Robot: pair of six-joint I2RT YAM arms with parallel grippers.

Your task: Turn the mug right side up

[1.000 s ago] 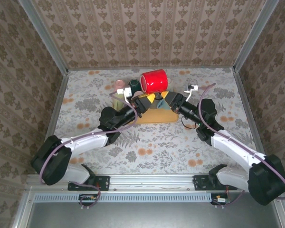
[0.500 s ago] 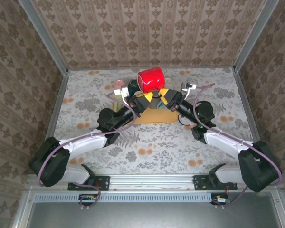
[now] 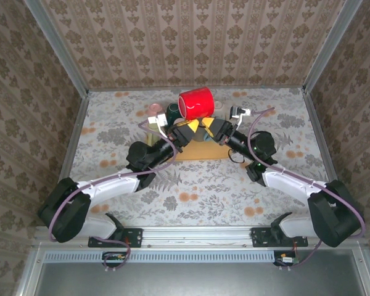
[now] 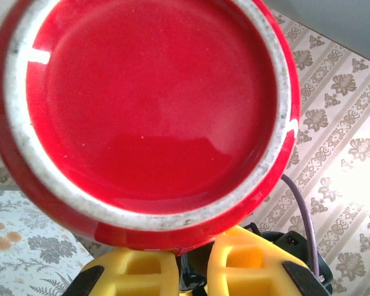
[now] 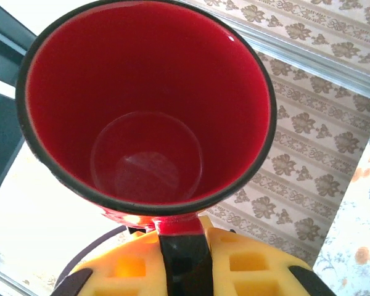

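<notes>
Two pincers share a red mug (image 3: 196, 103) above the counter (image 3: 111, 185)
Left pincer (image 3: 186, 127) is clamped on its handle from the base end; the mug hangs sideways over the far middle; right pincer (image 3: 207, 125) is clamped on the handle (image 5: 177, 231)

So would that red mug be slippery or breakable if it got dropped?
Probably slippery: the red mug has shiny, reflecting glaze. Its rough base ring suggests ceramic: likely stiff, weighty, chippable. On its side, its round body could roll until the handle stops it.
</notes>
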